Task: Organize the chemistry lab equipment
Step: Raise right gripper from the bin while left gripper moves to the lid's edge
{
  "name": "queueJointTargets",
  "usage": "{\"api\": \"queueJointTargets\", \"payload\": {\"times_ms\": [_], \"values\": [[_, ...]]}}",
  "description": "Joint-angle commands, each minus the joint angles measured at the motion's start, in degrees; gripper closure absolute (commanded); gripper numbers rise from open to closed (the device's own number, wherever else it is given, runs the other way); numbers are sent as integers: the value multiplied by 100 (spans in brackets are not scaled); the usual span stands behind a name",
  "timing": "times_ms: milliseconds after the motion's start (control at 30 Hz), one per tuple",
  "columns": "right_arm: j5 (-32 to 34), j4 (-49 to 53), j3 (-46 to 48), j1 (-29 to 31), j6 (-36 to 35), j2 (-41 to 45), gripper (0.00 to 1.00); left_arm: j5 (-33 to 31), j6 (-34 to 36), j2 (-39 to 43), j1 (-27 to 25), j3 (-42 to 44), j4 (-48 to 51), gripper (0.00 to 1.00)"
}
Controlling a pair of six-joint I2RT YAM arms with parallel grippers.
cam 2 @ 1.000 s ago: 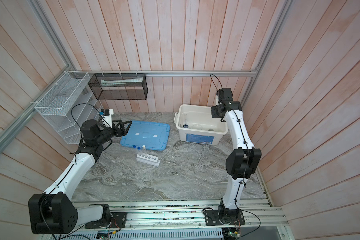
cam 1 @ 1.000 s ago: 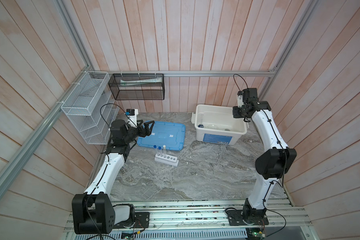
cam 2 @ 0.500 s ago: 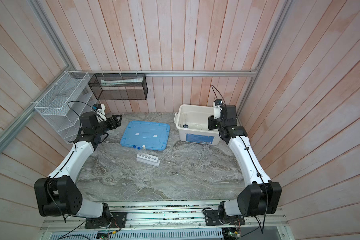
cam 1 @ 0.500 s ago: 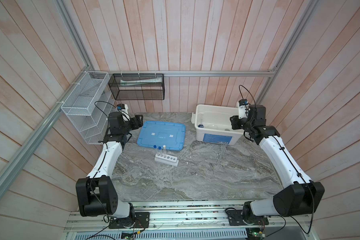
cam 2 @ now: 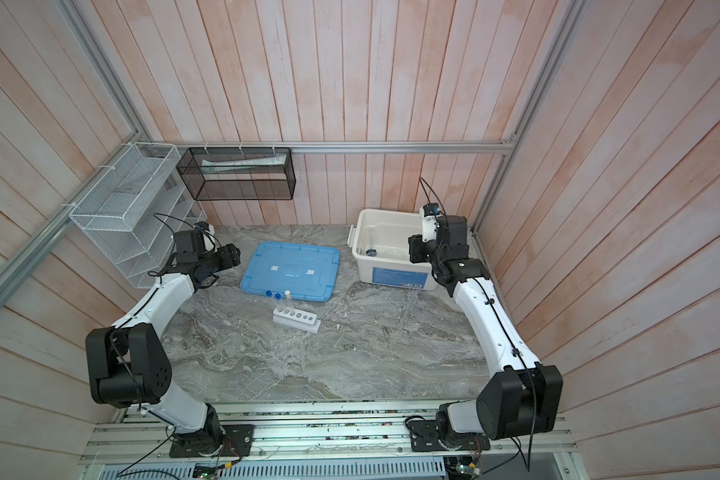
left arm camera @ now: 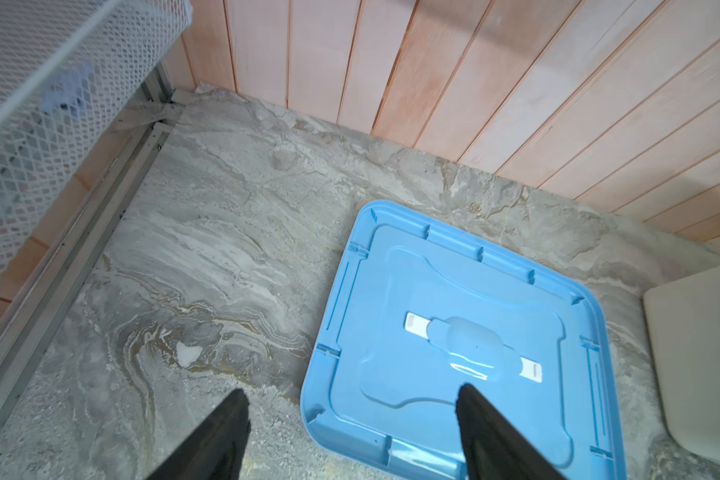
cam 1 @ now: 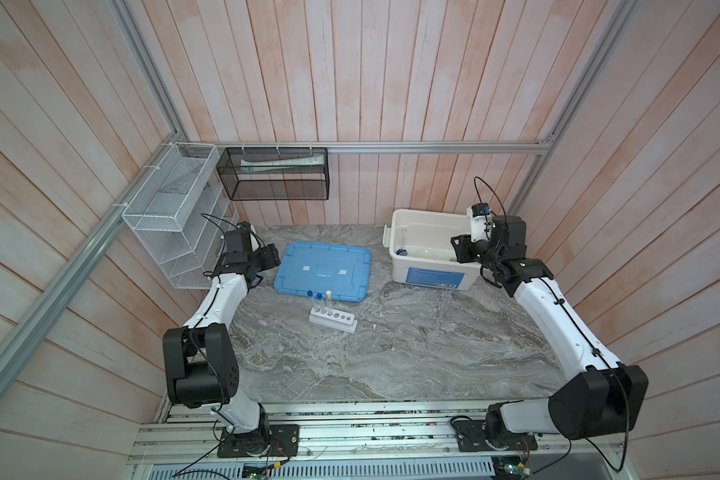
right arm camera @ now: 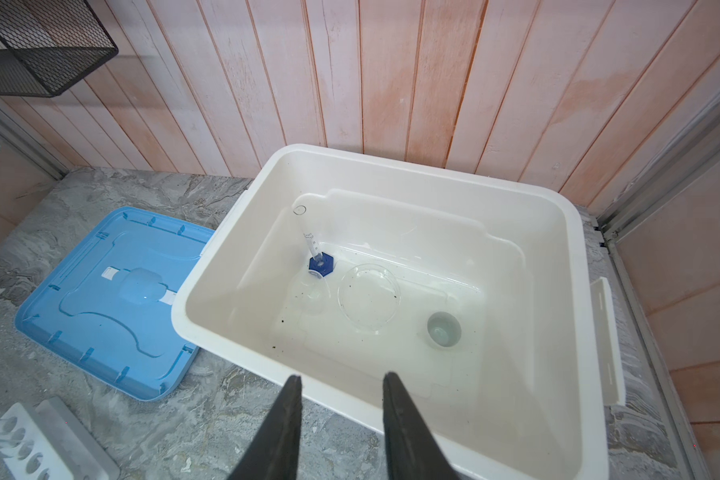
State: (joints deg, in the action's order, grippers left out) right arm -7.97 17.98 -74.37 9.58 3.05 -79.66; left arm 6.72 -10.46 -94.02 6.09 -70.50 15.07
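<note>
Right gripper (right arm camera: 343,376) raised over white plastic bin, jaws part-open, left gripper's (left arm camera: 353,388) wide, both empty; blind descent could topple clear blue-hex-based cylinder (right arm camera: 320,262).

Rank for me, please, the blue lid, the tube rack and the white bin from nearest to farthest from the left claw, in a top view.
1. Blue lid: just beside the left claw.
2. Tube rack: in front of the lid.
3. White bin: across the table, back right.
</note>
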Motion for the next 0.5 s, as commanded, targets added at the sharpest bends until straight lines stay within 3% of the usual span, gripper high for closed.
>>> {"api": "queueJointTargets", "payload": {"times_ms": [0,467], "values": [[-74,-88,132,74,82,-39,66,-203,233,-123,7,32,298,20],[-162,-152,246,137,108,-213,66,-112,488,-618,6,368,631,28]]}}
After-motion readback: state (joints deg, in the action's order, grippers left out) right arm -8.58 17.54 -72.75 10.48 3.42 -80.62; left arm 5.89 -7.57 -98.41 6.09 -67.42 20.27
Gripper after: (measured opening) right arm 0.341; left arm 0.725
